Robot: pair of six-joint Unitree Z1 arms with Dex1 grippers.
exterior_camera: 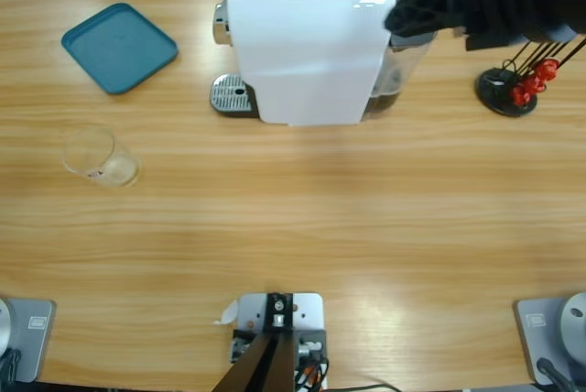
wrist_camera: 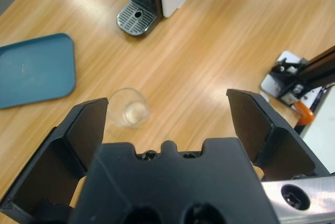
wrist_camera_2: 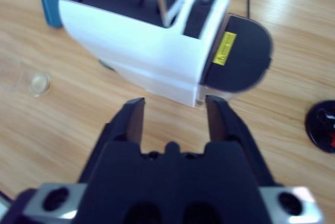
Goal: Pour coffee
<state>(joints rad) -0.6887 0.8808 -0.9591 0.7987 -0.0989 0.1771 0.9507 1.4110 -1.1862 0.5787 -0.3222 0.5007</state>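
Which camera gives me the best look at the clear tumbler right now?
The left wrist view: the clear tumbler sits upright and unobstructed just beyond the open left gripper, looking empty. The high view shows it whole but off to the table's left side. The right wrist view catches it only faintly at its left edge.

tumbler (exterior_camera: 99, 157) before tray (exterior_camera: 119, 47), machine (exterior_camera: 307, 49) rightward

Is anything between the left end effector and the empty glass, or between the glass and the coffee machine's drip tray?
Nothing visible. The left end effector hangs open short of the clear glass, with bare table between. From glass to drip tray the wood is also bare; the blue tray lies off to the side.
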